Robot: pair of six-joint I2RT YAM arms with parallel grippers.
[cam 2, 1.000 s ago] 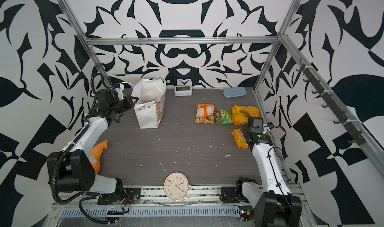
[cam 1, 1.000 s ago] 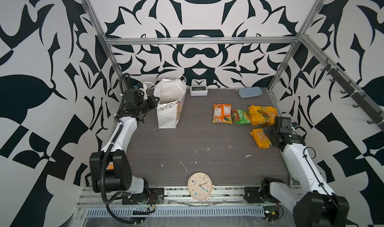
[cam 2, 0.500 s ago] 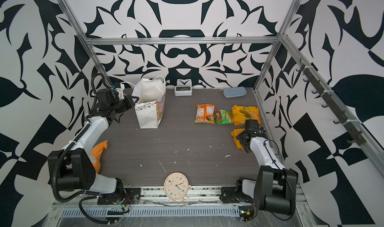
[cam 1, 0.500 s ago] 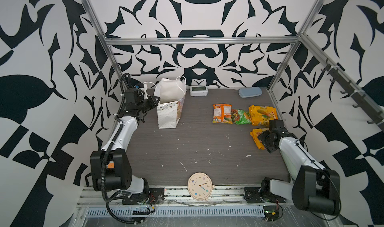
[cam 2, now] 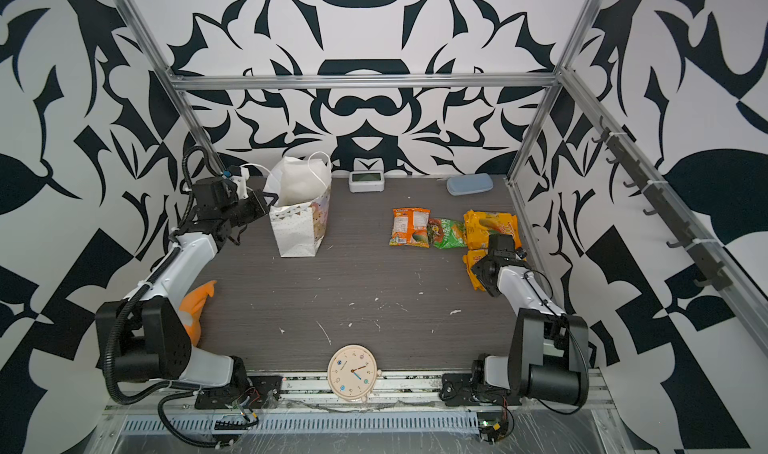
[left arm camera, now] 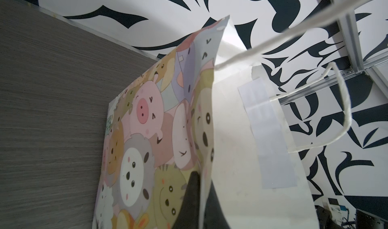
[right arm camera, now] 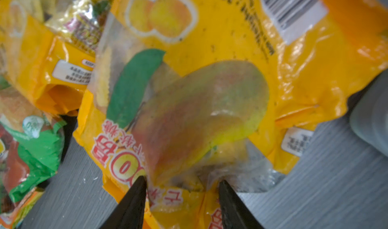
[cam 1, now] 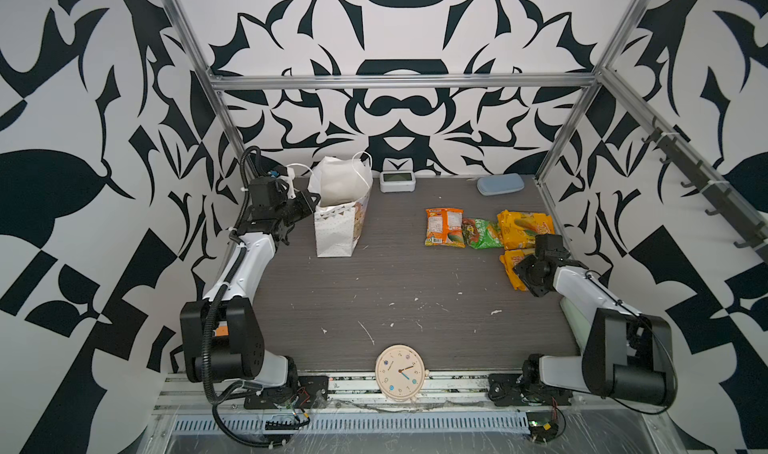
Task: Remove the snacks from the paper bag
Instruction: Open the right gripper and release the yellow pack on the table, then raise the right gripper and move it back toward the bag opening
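The snacks (cam 1: 482, 233) already lie out on the table (cam 1: 395, 306), so I judge you are near the end of the job.

On your left, the left gripper (cam 1: 311, 201) is clamped shut on the paper bag (cam 1: 336, 231). It pinches the wall on the arm's side, just under the rim, with the paper between the jaws. The bag stands upright with its mouth gaping. Its bottom is hidden, so I cannot tell whether anything is left inside; check that before you call it done.

Further right, well apart from both pairs of jaws, lies an orange packet (cam 1: 444, 232) with a green packet (cam 1: 483, 235) touching it. A yellow heap (cam 1: 524, 226) sits just beyond the right jaws' tips.

The right gripper (right arm camera: 182, 188) stands about half open. Its tips are down on a mango packet (right arm camera: 210, 112), and a raised fold of wrapper sits between the jaws. I cannot tell whether they actually have a grip on it.

- **Task things:** one bag with two cord handles (left arm camera: 344, 104). Four packets are certain: one orange, one green, two yellow. The right wrist view shows more yellow wrappers overlapping in the heap, so the true total is unclear.
- **Other things:** one round clock (cam 1: 400, 373), one small display (cam 1: 397, 180), one blue-grey case (cam 1: 500, 184) and one plush toy (cam 2: 198, 306).
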